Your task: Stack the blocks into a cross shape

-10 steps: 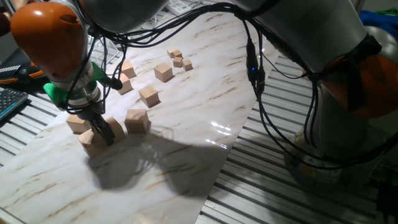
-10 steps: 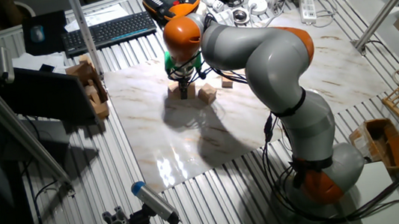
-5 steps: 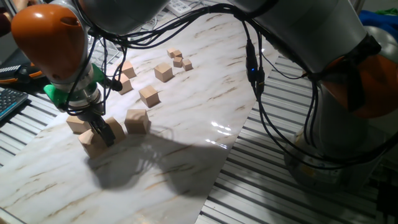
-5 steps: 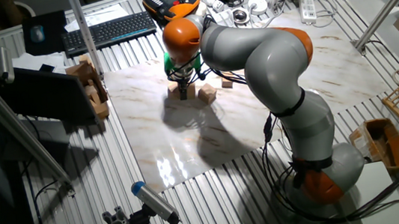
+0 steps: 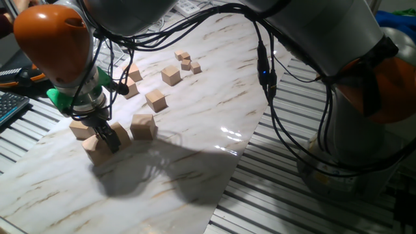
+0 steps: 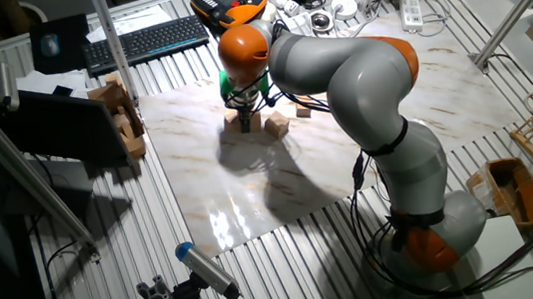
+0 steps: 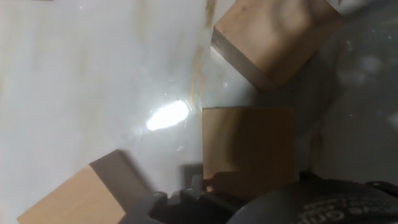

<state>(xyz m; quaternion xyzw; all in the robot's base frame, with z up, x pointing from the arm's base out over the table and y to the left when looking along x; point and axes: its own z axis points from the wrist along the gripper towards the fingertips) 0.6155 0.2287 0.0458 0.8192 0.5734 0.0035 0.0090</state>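
Four large tan wooden blocks lie close together on the marble board near its left end: one at the left, one in front, one just right of my fingers, and one further right. My gripper is down at board level among them, its dark fingers wide apart between the front block and the one to their right. The hand view shows a block directly under the hand, another beyond it and a third at the lower left. My fingertips are hidden there.
Medium wooden cubes lie further back on the board, with tiny cubes behind them. A keyboard and a stack of wooden parts sit beyond the board's left edge. Slatted metal table surrounds the board.
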